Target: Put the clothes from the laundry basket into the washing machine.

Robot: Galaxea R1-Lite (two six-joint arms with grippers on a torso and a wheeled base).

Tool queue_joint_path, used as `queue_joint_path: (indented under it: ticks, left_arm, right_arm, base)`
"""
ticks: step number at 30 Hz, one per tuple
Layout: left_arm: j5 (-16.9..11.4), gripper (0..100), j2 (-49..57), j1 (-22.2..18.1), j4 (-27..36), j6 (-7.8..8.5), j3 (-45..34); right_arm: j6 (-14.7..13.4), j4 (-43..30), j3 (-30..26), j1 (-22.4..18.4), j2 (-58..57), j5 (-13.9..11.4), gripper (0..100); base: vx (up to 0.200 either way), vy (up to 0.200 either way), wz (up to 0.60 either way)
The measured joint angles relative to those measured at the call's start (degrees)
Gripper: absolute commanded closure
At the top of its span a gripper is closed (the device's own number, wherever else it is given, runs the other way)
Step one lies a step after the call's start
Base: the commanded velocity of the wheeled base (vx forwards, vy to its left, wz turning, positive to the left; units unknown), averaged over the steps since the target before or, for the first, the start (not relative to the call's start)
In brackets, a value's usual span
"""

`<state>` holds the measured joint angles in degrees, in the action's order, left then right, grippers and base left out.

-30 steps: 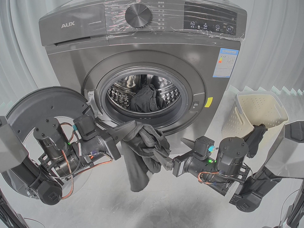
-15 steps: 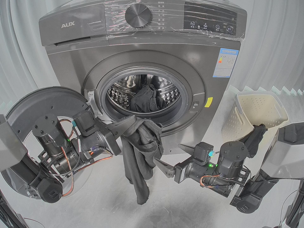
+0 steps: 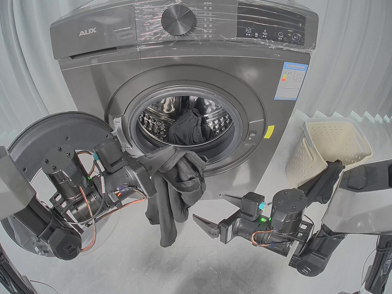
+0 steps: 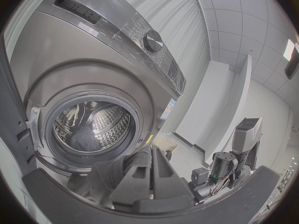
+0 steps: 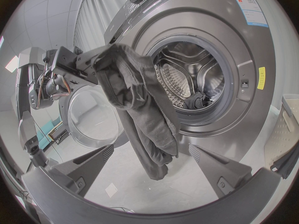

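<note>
**Item 1.** Grey garment (image 3: 177,184): clamped in the left hand (image 3: 157,162), hanging just before the lower lip of the washing machine (image 3: 245,82) opening, tail free above the floor.
**Item 2.** Right hand (image 3: 208,207): fingers apart, empty, near the garment's tail.
**Item 3.** 1 dark garment (image 3: 190,127) lying in the drum.
**Item 4.** Laundry basket (image 3: 335,143) beside the machine, 1 dark cloth (image 3: 326,180) draped over its rim.
**Step in hand, as judged:** loading.
**Next move, likely:** lift the garment through the opening, tail included, then release.
</note>
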<state>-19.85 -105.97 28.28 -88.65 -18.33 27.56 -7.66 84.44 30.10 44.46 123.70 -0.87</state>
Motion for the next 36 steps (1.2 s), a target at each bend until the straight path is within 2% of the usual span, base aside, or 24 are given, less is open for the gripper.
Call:
queue_joint_path:
  ticks: [7, 13, 17, 23, 24, 30, 36]
  left_arm:
    - [-0.02, 100, 0.32, -0.06, -0.02, 0.05, 0.02]
    - [-0.07, 100, 0.51, -0.04, -0.02, 0.02, 0.05]
    - [-0.07, 100, 0.55, 0.0, 0.0, 0.02, 0.09]
    - [-0.1, 100, 0.57, 0.1, -0.02, 0.0, 0.3]
    - [-0.1, 100, 0.57, 0.1, 0.0, 0.0, 0.33]
    - [-0.05, 100, 0.57, 0.02, -0.02, 0.0, 0.38]
    - [-0.07, 100, 0.57, -0.15, 0.0, 0.0, 0.38]
  right_arm:
    - [1.45, 0.0, 4.94, -3.36, 4.56, -1.65, 0]
    - [1.83, -0.01, 10.64, -5.27, 7.42, -2.0, 0]
    - [1.91, -0.06, 12.59, -5.29, 8.52, -2.13, 0]
    - [2.0, 0.27, 14.65, -4.17, 9.76, -3.82, 0]
    - [1.97, 0.67, 15.13, -4.06, 10.01, -3.89, 100]
    - [1.96, 2.49, 17.47, -3.06, 12.14, -5.03, 100]
    - [1.91, 2.89, 17.77, -3.01, 13.31, -5.05, 100]
  base:
    - [0.0, 0.0, 0.0]
    - [0.0, 0.0, 0.0]
    - [0.0, 0.0, 0.0]
    - [0.0, 0.0, 0.0]
    - [0.0, 0.0, 0.0]
    - [0.0, 0.0, 0.0]
    - [0.0, 0.0, 0.0]
